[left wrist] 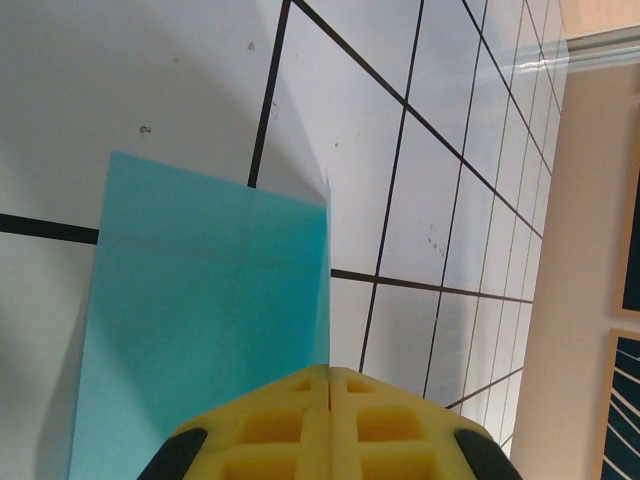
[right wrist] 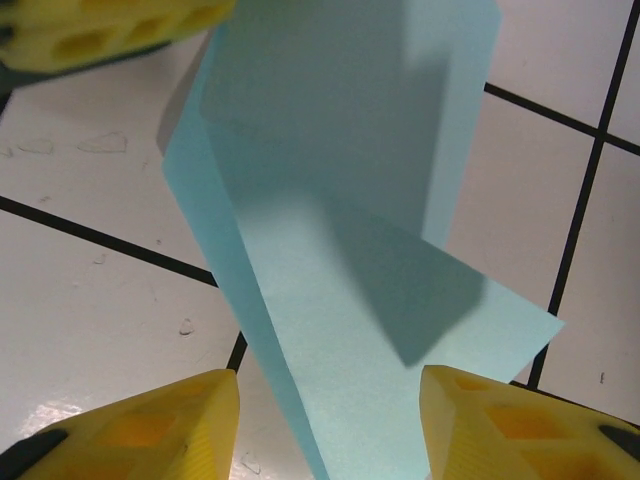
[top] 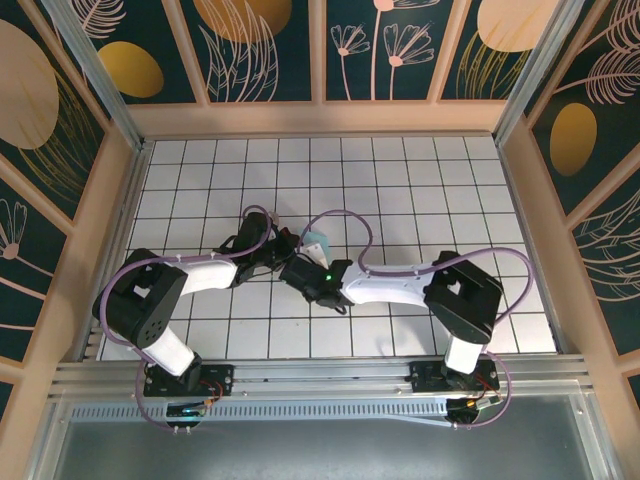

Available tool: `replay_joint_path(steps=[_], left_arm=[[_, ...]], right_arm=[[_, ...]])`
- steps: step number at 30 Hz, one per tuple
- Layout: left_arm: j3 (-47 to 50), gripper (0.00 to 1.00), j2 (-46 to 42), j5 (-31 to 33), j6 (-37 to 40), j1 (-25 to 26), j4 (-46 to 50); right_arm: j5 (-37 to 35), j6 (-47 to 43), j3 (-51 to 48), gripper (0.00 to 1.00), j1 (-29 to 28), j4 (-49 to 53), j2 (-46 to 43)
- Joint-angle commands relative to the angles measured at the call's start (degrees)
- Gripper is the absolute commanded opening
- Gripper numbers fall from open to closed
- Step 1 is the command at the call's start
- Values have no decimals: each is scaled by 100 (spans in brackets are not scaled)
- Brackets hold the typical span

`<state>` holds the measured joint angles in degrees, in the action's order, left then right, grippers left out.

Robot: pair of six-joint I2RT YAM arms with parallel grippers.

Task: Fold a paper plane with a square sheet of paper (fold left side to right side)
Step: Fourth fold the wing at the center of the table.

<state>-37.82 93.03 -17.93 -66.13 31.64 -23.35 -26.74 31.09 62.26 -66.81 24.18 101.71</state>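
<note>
The square sheet of paper (left wrist: 200,320) is light turquoise, with one part raised off the tiled table. My left gripper (left wrist: 329,375) is shut, and the sheet's edge runs into the seam between its yellow jaws. In the right wrist view the sheet (right wrist: 340,260) rises in folded layers toward the left gripper's fingers (right wrist: 90,30) at the top left. My right gripper (right wrist: 330,425) is open, with one yellow finger on each side of the sheet's near end and not touching it. From above, a small patch of the sheet (top: 318,243) shows between the two wrists at mid-table.
The white tiled table (top: 400,190) has black grid lines and wooden walls on three sides. Both arms meet near the middle, with purple cables (top: 345,225) looping over them. A metal rail (top: 320,375) runs along the near edge.
</note>
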Motion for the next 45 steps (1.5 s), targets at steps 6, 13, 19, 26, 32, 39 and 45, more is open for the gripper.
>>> replay_joint_path(steps=[6,13,19,26,32,39,45], left_arm=[[-44,0,-31,44,-131,44,-91],[-72,0,-12,52,-104,43,-78],[-53,1,-12,88,-111,44,-75],[35,19,-107,289,-114,37,-24],[325,41,-511,325,-36,-296,98],[559,57,-1434,249,568,-1057,950],[942,61,-2149,-11,865,-1648,1232]], right_arm=[[-444,256,225,41,-70,201,392],[-512,266,286,30,-79,262,482],[-531,275,274,25,-95,295,514],[-578,273,247,13,-99,324,518],[-569,214,182,1,-89,367,547],[-504,43,129,0,-63,303,467],[336,-456,-220,0,150,-313,104]])
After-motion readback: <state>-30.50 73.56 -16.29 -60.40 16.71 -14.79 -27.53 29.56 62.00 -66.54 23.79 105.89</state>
